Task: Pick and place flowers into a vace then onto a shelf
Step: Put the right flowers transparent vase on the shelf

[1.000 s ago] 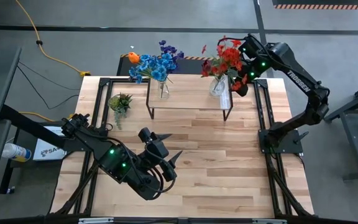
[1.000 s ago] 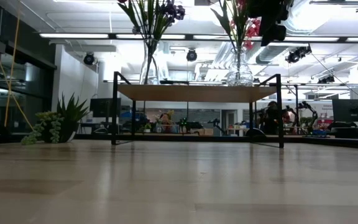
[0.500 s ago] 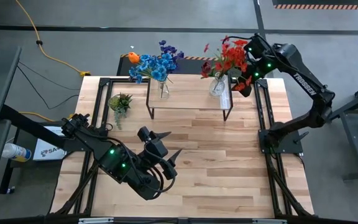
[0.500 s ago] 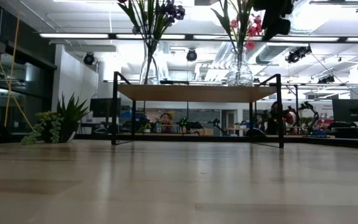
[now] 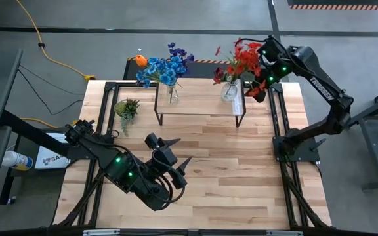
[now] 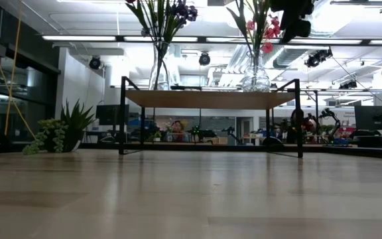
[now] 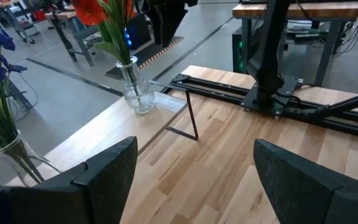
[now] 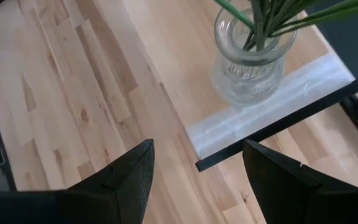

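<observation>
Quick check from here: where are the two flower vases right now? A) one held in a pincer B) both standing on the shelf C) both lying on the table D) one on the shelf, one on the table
B: the blue flowers' vase and the red flowers' vase both stand upright on the shelf, neither held.

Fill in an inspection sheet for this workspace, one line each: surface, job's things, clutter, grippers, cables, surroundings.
Surface: wooden table, bare at the front.
Job's things: shelf at the table's back; two glass vases on it, blue flowers on its left end, red flowers on its right end.
Clutter: small green plant left of the shelf.
Grippers: left gripper over the table's front, jaws open, empty; right gripper beside the red flowers, jaws open, empty.
Cables: yellow cable on the floor.
Surroundings: workshop room with a person far behind.
</observation>
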